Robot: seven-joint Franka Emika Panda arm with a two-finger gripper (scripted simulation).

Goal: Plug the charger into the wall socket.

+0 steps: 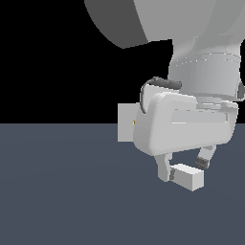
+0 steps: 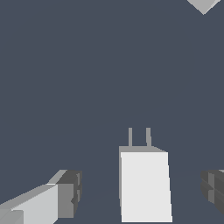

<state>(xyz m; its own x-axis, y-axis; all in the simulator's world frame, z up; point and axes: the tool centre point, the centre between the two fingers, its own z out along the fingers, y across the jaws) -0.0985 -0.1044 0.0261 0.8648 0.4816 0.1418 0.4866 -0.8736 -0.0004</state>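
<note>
Your gripper (image 1: 185, 165) hangs low over the dark floor (image 1: 62, 191) with its jaws apart; the one charger (image 2: 144, 186) lies between the fingers (image 2: 65, 192), clear floor showing on both its sides, touching neither pad. Its two prongs (image 2: 139, 137) point to 12 o'clock in the wrist view. You have one wall socket (image 1: 125, 122), at the gripper's 10 o'clock in the exterior view, partly hidden behind the hand.

Flat even render light, sharp, shadowless
</note>
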